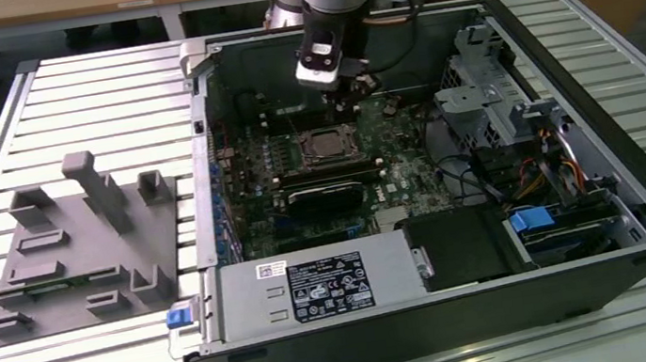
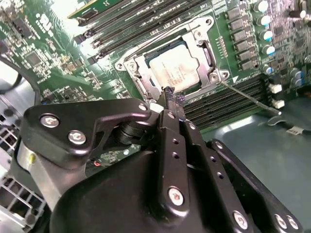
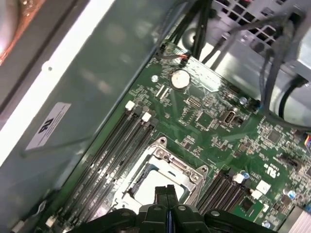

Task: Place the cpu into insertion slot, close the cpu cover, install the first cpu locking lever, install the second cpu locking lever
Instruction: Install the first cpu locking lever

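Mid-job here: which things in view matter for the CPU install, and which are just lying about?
Job: cpu, cpu cover, locking lever, gripper.
Lying about: grey fixture, power supply box, heatsink, coin battery.

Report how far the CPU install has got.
Done: the cpu sits in the insertion slot, and the cpu cover lies flat around it. In hand: the gripper, shut with nothing in it, has its tips at the cover's edge. Left: one locking lever juts free beside the slot, apparently unlatched. Whether the other lever is latched cannot be told.
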Robot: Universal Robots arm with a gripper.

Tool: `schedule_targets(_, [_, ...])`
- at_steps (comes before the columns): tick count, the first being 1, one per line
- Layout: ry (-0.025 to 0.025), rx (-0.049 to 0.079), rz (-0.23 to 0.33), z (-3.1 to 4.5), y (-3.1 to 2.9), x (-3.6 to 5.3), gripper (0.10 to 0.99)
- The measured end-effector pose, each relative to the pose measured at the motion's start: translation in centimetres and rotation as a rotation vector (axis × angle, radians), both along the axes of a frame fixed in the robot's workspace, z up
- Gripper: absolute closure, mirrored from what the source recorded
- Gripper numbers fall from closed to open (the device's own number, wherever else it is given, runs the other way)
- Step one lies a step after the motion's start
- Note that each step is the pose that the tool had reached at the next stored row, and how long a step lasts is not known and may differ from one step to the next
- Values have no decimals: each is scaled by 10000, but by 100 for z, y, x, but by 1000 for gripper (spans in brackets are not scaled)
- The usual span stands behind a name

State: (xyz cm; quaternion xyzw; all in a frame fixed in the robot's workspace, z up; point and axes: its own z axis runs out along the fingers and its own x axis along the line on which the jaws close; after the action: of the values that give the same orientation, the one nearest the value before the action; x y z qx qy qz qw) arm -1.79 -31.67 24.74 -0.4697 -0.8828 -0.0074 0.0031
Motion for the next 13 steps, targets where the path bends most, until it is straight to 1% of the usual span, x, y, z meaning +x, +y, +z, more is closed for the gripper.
schedule_targets(5, [0,0,577,0,0,0,980])
schedule_targets(13, [0,0,1311,0,0,0,980])
